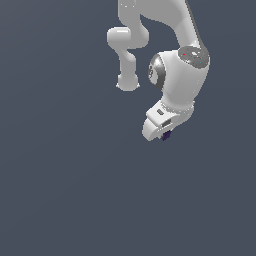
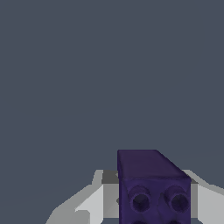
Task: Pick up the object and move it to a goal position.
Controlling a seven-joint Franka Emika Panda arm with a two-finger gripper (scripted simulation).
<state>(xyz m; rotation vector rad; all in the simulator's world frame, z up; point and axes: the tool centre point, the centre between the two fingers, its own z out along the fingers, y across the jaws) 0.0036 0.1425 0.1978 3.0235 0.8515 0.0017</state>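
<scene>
Exterior view first: the white Panda arm (image 1: 180,55) bends down over a plain grey surface (image 1: 60,190), and its gripper (image 1: 166,134) shows a small dark purple-blue block (image 1: 167,135) peeking out at its tip. The fingers themselves are hidden behind the hand's housing here, and no goal marker is visible anywhere in the frame — so the target spot cannot be judged from this angle.

Wrist view next: the purple block (image 2: 153,188) fills the space between the two pale fingers (image 2: 94,203), one on each side and pressed to its flanks. Its near face carries round recessed sockets, like a toy brick. The jaws appear clamped on it.

For the carry, the sensible course is to hold clamping force constant and translate smoothly, avoiding sharp wrist rotation — the block is tiny and its contact patch small, so a jolt could twist it loose.
</scene>
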